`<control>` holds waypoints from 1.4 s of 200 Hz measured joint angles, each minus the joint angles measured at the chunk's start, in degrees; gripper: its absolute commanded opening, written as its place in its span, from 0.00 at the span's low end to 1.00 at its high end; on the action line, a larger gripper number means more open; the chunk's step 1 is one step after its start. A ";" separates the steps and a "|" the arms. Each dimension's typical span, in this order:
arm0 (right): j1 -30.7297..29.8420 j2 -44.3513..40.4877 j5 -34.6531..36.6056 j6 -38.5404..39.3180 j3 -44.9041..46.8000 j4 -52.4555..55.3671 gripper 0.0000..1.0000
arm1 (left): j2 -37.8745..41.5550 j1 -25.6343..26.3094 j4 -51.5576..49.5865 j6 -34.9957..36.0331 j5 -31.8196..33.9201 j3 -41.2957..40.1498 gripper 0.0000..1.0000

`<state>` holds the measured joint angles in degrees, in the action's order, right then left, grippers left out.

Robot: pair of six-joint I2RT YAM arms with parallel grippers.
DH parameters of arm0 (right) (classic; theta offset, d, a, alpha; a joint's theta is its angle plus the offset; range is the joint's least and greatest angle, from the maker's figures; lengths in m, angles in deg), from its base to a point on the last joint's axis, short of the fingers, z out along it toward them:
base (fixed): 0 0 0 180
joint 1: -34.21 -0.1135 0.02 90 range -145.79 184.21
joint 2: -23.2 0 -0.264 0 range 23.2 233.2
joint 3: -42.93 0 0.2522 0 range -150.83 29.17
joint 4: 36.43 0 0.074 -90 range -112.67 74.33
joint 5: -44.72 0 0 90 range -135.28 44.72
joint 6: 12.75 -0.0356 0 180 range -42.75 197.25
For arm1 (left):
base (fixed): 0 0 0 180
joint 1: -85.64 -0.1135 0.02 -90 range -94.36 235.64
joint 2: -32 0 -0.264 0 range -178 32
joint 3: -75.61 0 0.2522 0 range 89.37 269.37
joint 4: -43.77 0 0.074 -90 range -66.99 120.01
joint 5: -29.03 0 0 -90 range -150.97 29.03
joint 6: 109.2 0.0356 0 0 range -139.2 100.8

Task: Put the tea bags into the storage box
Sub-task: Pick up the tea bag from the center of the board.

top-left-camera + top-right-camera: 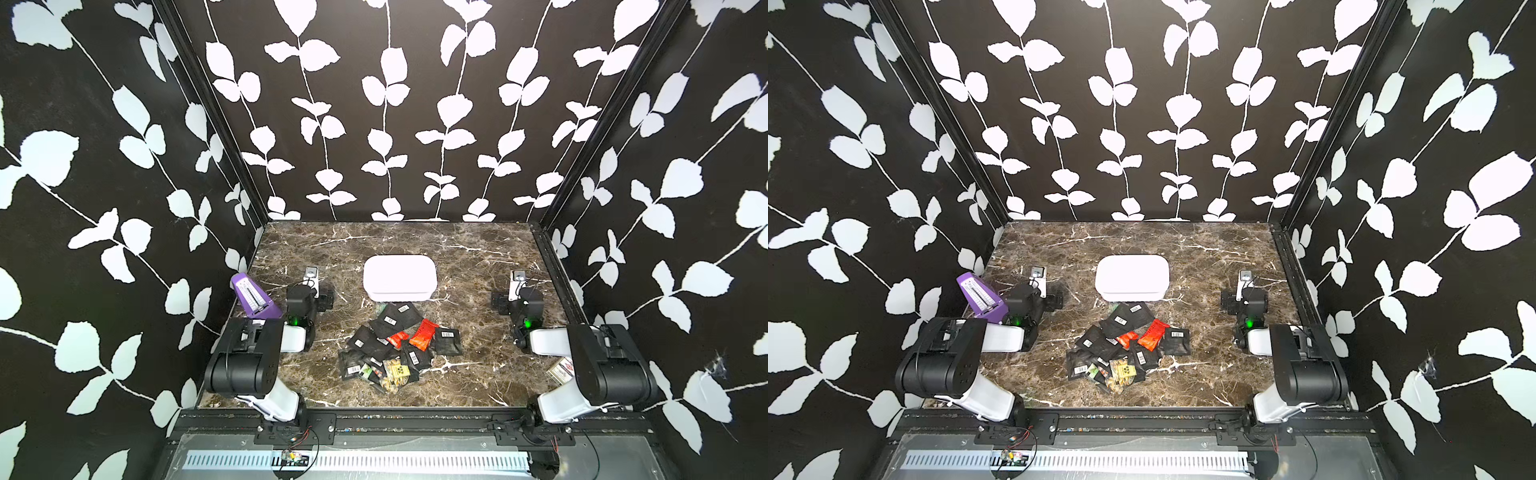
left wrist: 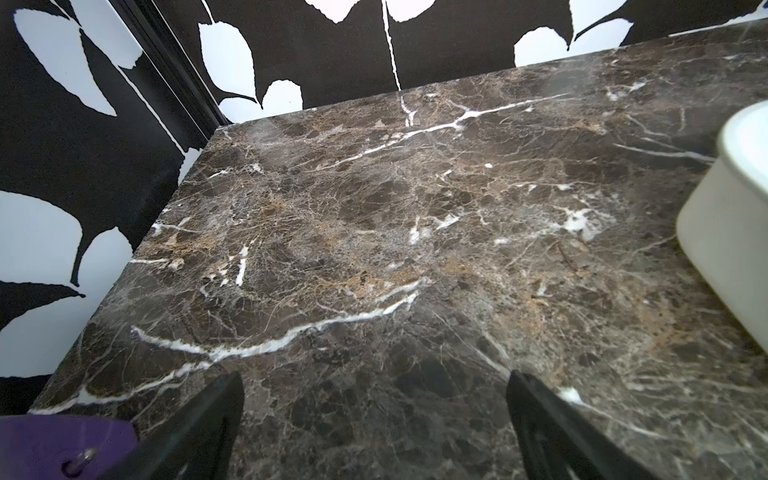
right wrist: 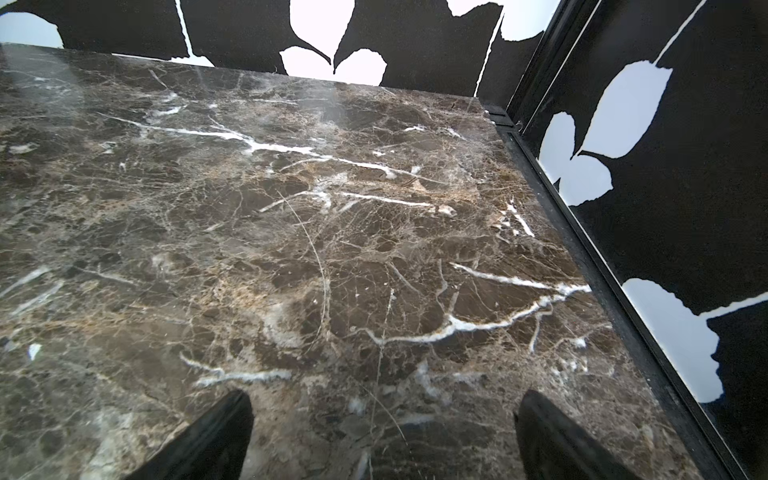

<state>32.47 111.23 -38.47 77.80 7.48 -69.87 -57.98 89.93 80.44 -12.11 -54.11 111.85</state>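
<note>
Both top views first. The tea bags (image 1: 395, 349) lie in a loose, overlapping heap at lower centre of the marble table (image 1: 478, 374). The storage box (image 1: 400, 276) sits just above them in the frame, near but apart, and we can see none inside it. A purple metronome (image 1: 253, 297) stands at the left edge.

We reckon the job is not yet begun. Those sachets look light, thin and slick. Lying flat they should be hard to pinch, so we'd go for a raised edge. The orange-red sachet (image 1: 424, 334) propped on its neighbours is one choice. The black sachet (image 1: 448, 341) at the heap's right is another.

On to the left wrist view. The left gripper (image 2: 374, 376) stands spread wide with nothing between its fingers and bare marble below. The storage box's wall shows at the right edge, and the metronome's base at lower left.

Right wrist view now. The right gripper (image 3: 384, 392) likewise gapes, empty, over bare marble, and no sachets are in sight here.
</note>
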 measured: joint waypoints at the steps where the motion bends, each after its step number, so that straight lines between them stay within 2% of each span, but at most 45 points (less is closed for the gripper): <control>1: 0.00 0.00 0.02 0.00 0.00 0.00 0.99 | -0.02 0.00 0.00 0.00 0.00 0.00 0.99; 132: 0.00 -0.04 -0.02 0.00 -0.02 0.00 0.99 | -0.02 0.00 0.00 -0.02 0.00 0.00 0.99; 152: 0.00 -2.78 -0.26 -0.02 -0.13 3.82 0.99 | 0.74 0.00 -0.94 0.00 0.07 0.00 0.99; 164: -0.04 -7.52 0.17 -0.94 -1.36 10.95 0.99 | 4.00 0.00 -5.75 -0.28 0.63 0.39 0.99; 188: -0.02 -17.46 2.40 -6.03 -7.26 24.79 0.99 | 17.59 0.04 -20.72 -5.11 4.85 4.63 0.99; 222: 0.28 -30.88 8.28 -22.53 -15.15 47.52 0.99 | 31.74 0.04 -38.91 -18.12 12.11 13.42 0.99; 236: 1.44 -36.04 7.61 -28.37 -15.76 55.15 0.96 | 35.71 -0.04 -45.51 -22.40 13.90 14.86 0.99; 260: 2.38 -41.18 4.92 -36.68 -15.78 66.20 0.99 | 41.18 -0.28 -55.89 -27.32 12.94 14.97 0.98; 280: 2.40 -41.64 2.27 -39.17 -15.87 73.48 0.98 | 44.30 -0.33 -65.33 -31.06 10.43 15.85 0.95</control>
<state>34.87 69.59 -36.20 38.64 -8.39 3.61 -13.67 89.60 15.11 -43.17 -43.69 127.70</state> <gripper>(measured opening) 0.982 0.965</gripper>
